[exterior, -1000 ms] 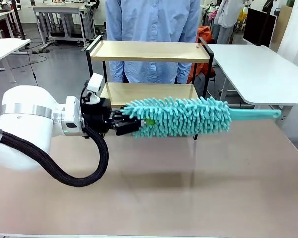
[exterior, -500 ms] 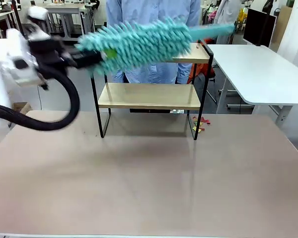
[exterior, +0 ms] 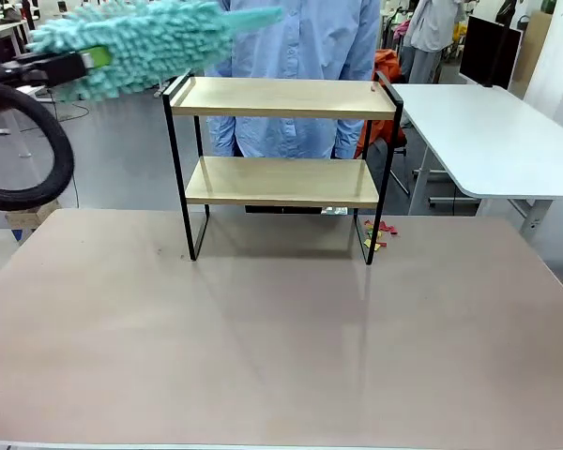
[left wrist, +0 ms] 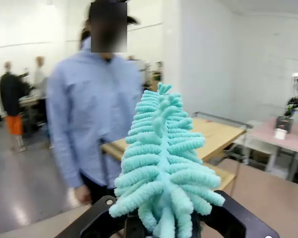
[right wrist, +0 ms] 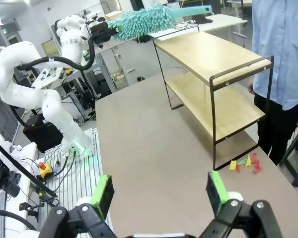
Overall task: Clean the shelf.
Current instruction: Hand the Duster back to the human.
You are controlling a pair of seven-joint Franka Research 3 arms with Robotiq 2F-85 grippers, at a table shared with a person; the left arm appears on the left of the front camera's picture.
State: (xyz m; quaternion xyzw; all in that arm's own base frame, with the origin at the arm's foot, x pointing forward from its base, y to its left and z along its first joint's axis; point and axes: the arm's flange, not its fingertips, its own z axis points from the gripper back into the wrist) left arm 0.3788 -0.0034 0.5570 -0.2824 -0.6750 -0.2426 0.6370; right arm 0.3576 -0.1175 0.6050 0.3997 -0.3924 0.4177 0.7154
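The shelf point(exterior: 281, 98) stands at the far middle of the brown table, two light wooden boards in a thin black frame, both boards bare. My left gripper point(exterior: 80, 64) is shut on a fluffy teal duster point(exterior: 141, 36), held high, left of the shelf's top board and pointing right. In the left wrist view the duster point(left wrist: 161, 148) rises straight from between the fingers point(left wrist: 97, 218), with the shelf point(left wrist: 218, 133) behind it. My right gripper point(right wrist: 159, 191) hangs open over the table, well back from the shelf point(right wrist: 213, 54), green pads point(right wrist: 103, 192) wide apart and nothing between them.
A person in a light blue shirt point(exterior: 291, 37) stands just behind the shelf. Small coloured scraps point(exterior: 375, 234) lie on the table by the shelf's right foot. A white table point(exterior: 488, 131) stands at the back right.
My left arm has swung the duster up and to the left, from in front of the lower board to above the level of the top board's left end. The right gripper stays open.
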